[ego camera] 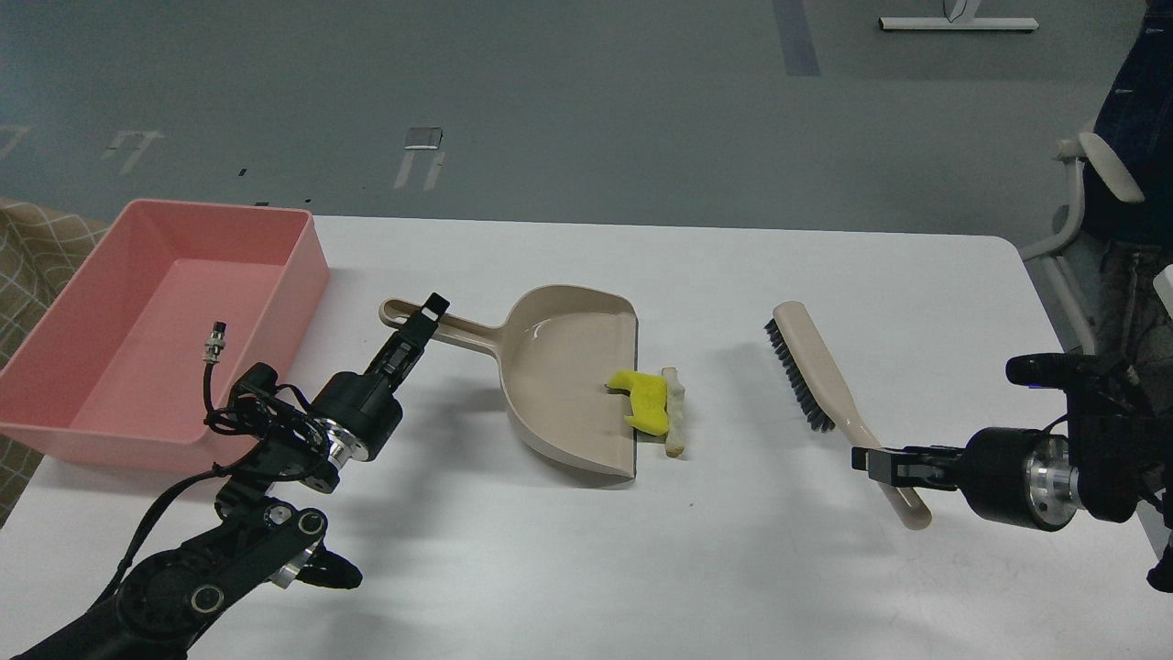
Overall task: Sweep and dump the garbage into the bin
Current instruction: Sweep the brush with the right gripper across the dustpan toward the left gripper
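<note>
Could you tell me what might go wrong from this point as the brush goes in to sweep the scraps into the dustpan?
1. The right gripper holds the brush far down its handle, so the bristles could twist or slip when they press.
2. The cream strip lies outside the dustpan lip and could roll along it rather than in.
3. The left gripper holds only the thin handle; a hard sweep might push the dustpan toward the bin.
</note>
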Motion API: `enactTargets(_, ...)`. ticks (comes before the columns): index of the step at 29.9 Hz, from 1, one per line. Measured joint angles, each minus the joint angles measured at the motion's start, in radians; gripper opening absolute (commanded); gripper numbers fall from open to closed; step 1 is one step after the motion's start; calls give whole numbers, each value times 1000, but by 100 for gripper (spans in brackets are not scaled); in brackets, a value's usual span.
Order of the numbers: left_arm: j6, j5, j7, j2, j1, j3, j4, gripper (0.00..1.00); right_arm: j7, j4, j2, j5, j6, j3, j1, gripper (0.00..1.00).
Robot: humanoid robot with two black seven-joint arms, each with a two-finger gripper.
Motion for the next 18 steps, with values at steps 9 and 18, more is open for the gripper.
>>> enactTargets(9, -2, 2, -2, 39, 6, 2, -1, 0, -26, 0, 44, 0, 33, -1, -9, 0)
enactTargets(18, -1, 6, -2, 45, 15, 2, -6, 0, -58, -32, 188, 2, 72, -4, 3, 0)
